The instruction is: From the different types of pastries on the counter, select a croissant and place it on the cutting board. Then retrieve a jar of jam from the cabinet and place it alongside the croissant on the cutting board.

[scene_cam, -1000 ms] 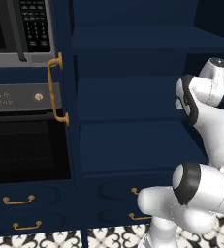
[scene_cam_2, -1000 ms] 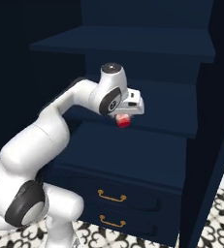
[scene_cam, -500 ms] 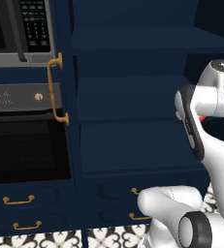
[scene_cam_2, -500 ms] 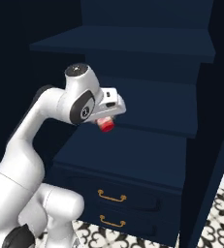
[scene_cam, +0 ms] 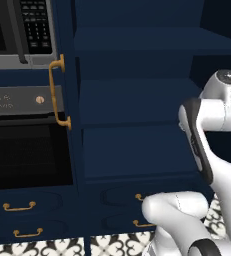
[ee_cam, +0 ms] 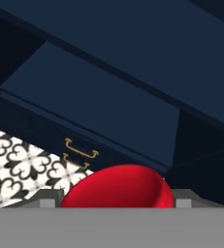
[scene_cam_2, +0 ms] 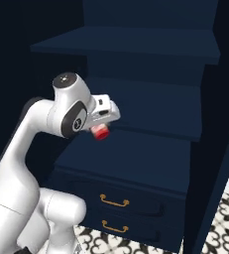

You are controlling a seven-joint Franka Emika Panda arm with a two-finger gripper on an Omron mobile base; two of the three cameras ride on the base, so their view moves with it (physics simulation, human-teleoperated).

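The jar of jam (scene_cam_2: 101, 132) shows its red end just below my hand in the right base view, in front of the open dark blue cabinet (scene_cam_2: 136, 49). My gripper (scene_cam_2: 102, 134) is shut on it. In the hand view the jar (ee_cam: 117, 186) is a red dome at the bottom, between the fingertips of the gripper (ee_cam: 116, 199). It hangs in the air out from the shelves, above the drawers. In the left base view the arm (scene_cam: 212, 120) rises at the right. The croissant and the cutting board are out of view.
The cabinet has bare blue shelves (scene_cam: 137, 100) and its open door (scene_cam_2: 220, 149) stands at the right. Drawers with gold handles (scene_cam_2: 114, 201) sit below. An oven (scene_cam: 27, 165) and a microwave (scene_cam: 17, 30) are to the left. Patterned tile floor (ee_cam: 21, 164) lies beneath.
The arm has swung back from the shelves, carrying the jar left and slightly down in the right base view. The base has not moved.
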